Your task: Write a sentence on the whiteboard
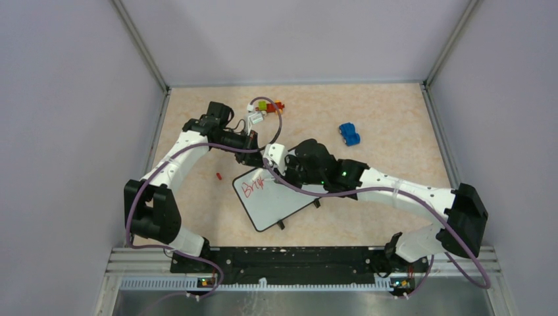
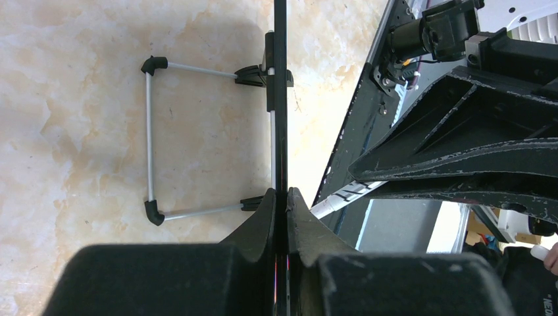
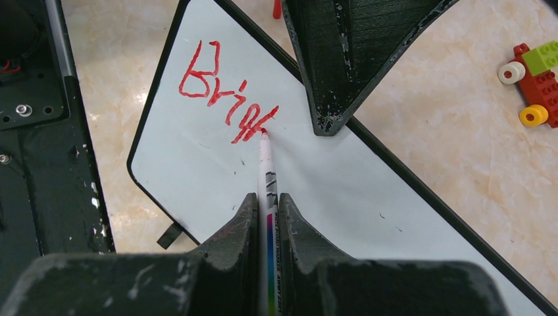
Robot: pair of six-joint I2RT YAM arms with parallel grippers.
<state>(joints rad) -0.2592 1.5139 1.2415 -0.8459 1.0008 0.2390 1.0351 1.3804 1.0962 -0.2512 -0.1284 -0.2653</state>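
Ink of the sentence read only "Brig", just ahead of my right gripper, whose fingers pinched the marker at a slant, along their line so that its red tip touched the whiteboard at the last stroke. My left gripper was pressed together on the whiteboard's thin edge, presumably to stop it sliding under the pen's pressure.

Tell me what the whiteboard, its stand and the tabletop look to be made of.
The whiteboard: smooth white panel, likely coated, in a thin dark frame, perhaps plastic. Its stand: thin silvery rods, probably metal, with black plastic-looking corner pieces. The tabletop: beige marbled pattern, faint sheen; laminate or stone, cannot tell which.
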